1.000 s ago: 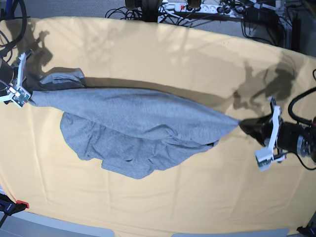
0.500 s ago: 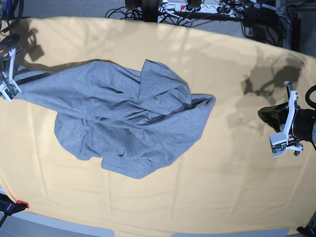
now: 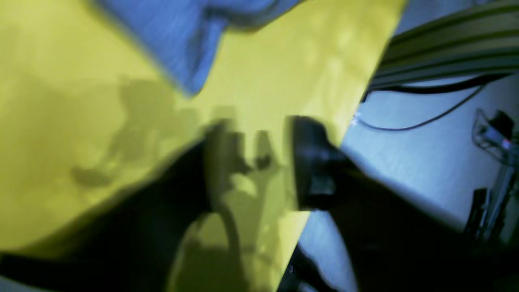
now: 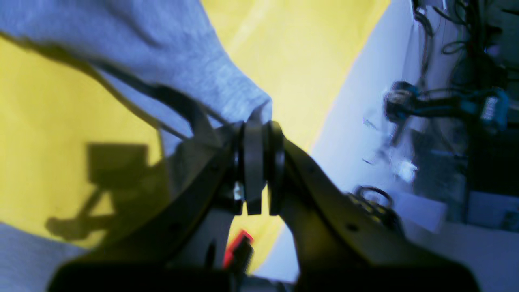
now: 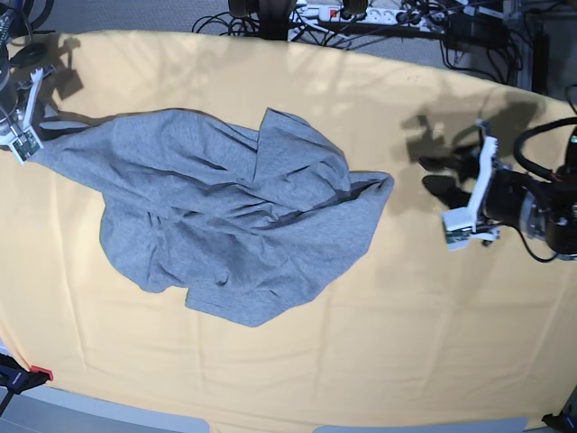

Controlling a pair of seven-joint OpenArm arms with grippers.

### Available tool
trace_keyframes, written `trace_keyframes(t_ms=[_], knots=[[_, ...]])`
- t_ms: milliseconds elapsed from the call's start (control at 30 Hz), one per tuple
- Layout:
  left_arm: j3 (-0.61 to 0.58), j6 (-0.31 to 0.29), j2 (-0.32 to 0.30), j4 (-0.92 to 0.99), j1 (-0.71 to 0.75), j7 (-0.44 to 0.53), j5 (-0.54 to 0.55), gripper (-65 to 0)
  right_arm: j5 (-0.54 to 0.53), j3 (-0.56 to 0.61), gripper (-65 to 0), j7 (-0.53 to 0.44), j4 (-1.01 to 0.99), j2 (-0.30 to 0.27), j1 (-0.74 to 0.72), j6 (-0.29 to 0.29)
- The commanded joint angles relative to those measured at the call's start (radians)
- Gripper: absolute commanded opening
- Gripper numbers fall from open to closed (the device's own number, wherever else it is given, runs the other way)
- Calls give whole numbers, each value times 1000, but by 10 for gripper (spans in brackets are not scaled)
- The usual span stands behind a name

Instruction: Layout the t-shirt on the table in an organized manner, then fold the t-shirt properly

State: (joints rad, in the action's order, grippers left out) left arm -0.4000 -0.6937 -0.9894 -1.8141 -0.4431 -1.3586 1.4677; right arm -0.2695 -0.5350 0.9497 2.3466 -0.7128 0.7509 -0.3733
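Note:
The grey t-shirt lies crumpled in loose folds on the left half of the orange-yellow table. No lettering shows. My right gripper is at the table's far left. In the right wrist view it is shut on a hem corner of the t-shirt. My left gripper hovers to the right of the shirt, a short way from its nearest corner. In the blurred left wrist view it is open, with only yellow table between its fingers. The t-shirt lies ahead of it.
Cables and a power strip run beyond the table's far edge. A red-tipped clamp sits at the near left corner. The table's far edge and the floor are close beside my left gripper.
My left gripper let go of the shirt's right corner, opened, and has moved back left toward it. The stretched shirt dropped onto the table. My right gripper shifted up, still holding.

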Motion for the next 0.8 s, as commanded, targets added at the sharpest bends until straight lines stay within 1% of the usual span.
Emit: trace_keyframes(t_ms=[0,33,100,267,400,533,633,700,767], knots=[[14,-4,-4,-8,-10,8,16,-252,3,-13,-650,-17,10,0,2,8],[14,-4,14,-8,-1,8,16,-227,5,-13,-650,-23,10,15,2,7],[14,-4,59,-8,17,8,16,-226,5,-13,-650,-23,10,39,3,7],[14,-4,193,-8,45,8,16,-226,16,-13,-650,-40,10,71,2,8],[14,-4,295,-7,82,18,16,-226,16,-13,-650,-41,10,115,3,7],[13,-4,398,23,100,68,-82,-226,51,-13,-650,-51,10,144,2,8],[0,-4,455,75,100,84,-116,-226,85,-13,-650,-60,10,154,3,11],[-25,-4,489,117,100,87,-137,-226,89,-13,-650,-56,10,154,3,11],[-51,-4,520,160,99,109,-183,-226,88,-13,-650,-57,10,153,3,11]])
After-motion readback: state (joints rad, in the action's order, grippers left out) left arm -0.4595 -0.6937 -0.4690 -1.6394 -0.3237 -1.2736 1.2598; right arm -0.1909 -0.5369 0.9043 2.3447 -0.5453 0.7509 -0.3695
